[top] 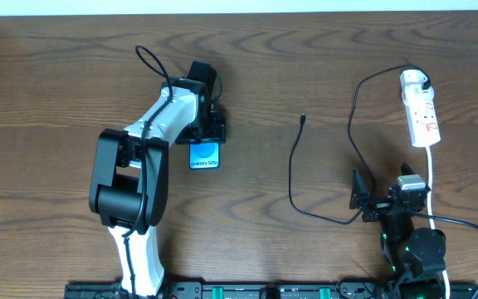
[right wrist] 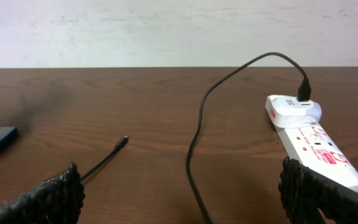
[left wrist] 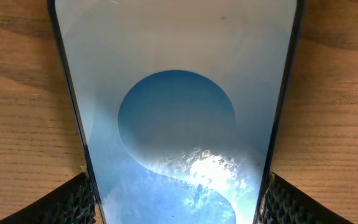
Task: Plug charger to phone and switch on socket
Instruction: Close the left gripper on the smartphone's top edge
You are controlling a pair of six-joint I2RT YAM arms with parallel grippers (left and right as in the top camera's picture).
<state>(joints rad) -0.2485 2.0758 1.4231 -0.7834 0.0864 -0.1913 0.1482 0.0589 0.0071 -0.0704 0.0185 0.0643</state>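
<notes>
So, left pincer [top: 208,131] grips the phone [top: 205,156] by its sides, left of the surface's middle. Right pincer [right wrist: 179,186] sits wide open by the front edge; next it should probably grab the loose tip of the charger [top: 291,178].

Glossy phone [left wrist: 176,93], matt wooden table [top: 56,83]

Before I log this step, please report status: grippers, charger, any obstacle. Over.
Left gripper clamped on phone sides. Right gripper open, empty. Charger tip lying free, apart from phone; plug in socket. Nothing between them.
</notes>
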